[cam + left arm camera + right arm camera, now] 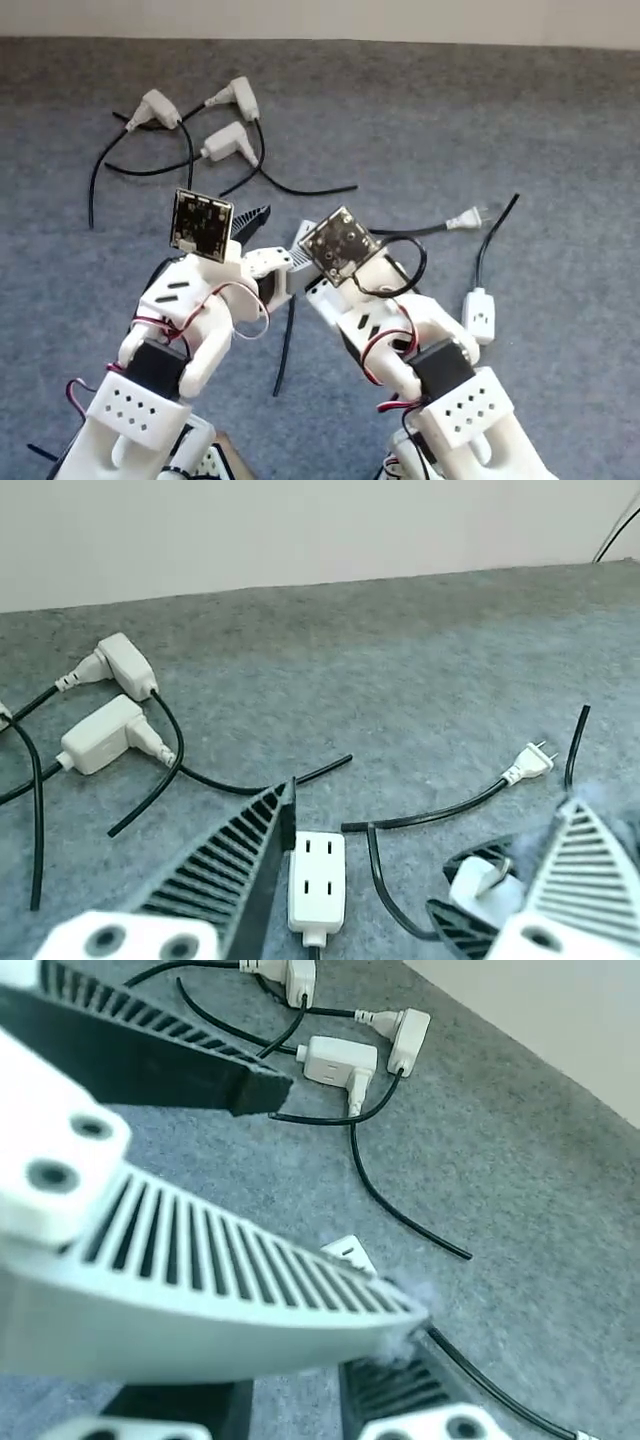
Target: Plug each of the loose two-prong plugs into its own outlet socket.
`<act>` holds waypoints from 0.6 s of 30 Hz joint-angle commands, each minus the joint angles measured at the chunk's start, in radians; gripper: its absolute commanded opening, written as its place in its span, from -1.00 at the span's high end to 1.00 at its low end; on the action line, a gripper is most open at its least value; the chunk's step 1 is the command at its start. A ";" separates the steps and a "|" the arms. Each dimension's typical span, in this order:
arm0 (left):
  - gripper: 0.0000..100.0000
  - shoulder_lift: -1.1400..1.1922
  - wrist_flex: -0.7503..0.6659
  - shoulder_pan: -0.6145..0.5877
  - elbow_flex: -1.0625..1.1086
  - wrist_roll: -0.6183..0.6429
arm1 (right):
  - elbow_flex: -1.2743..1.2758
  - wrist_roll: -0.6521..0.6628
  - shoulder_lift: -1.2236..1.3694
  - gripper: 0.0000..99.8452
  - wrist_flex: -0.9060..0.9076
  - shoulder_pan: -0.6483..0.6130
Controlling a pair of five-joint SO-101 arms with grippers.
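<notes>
— What do we see from above?
— A grey tabletop (420,120). On the right arm's side lies a loose plug (466,218), white, with two bare prongs and a black cord. A white socket block (479,314) lies near it. Three white cord ends (228,142) lie close together on the left arm's side.

— And from the left wrist?
— We find the left gripper (430,800) spread wide, with one dark ribbed finger and one white. An outlet socket (316,875), white with two pairs of slots, lies just beside the dark finger. The right gripper (462,884) has its dark fingers clenched on a held plug (485,880), which is white with one metal prong showing.

— From the right wrist?
— We look past the left gripper's fingers. A corner of the outlet socket peeks from behind the white one, and the cord ends lie beyond.
</notes>
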 commanded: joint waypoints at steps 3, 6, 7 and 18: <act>0.28 0.008 -0.005 -0.053 0.002 -0.009 | -0.143 -0.009 -0.016 0.98 0.067 -0.004; 0.28 0.008 -0.005 -0.062 0.002 -0.009 | -0.186 -0.009 -0.016 0.98 0.111 -0.004; 0.28 0.008 -0.005 -0.062 0.004 -0.009 | -0.200 -0.009 -0.016 0.98 0.128 -0.004; 0.28 0.010 -0.106 -0.059 0.064 -0.064 | -0.268 -0.005 -0.214 0.98 0.232 -0.002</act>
